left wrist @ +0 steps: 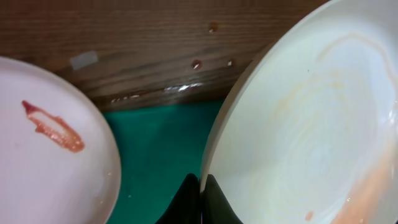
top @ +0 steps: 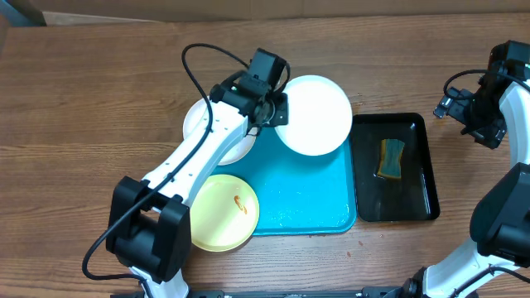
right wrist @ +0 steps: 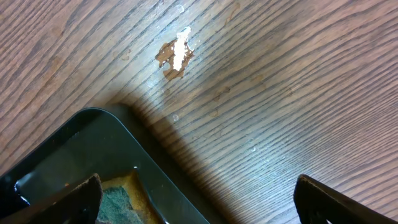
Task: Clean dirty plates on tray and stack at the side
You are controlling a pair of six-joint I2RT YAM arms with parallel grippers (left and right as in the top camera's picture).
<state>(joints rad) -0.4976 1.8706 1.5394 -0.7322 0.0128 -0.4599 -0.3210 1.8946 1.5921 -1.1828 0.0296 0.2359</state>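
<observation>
My left gripper [top: 272,106] is shut on the left rim of a white plate [top: 316,116] that sits over the far right part of the turquoise tray [top: 306,199]. In the left wrist view my fingers [left wrist: 201,194] pinch this plate's edge [left wrist: 311,124], and faint orange streaks show on it. A second white plate [top: 203,124] lies at the tray's far left, partly under my arm, with a red smear [left wrist: 53,127]. A pale yellow plate [top: 219,213] with an orange smear lies over the tray's near left corner. My right gripper [top: 487,112] is open and empty, above the table to the right of the black tray.
A narrow black tray [top: 418,178] stands right of the turquoise tray and holds a green and yellow sponge [top: 391,159]. The right wrist view shows its corner [right wrist: 74,143], the sponge [right wrist: 118,202] and a wet stain [right wrist: 176,55] on the wooden table.
</observation>
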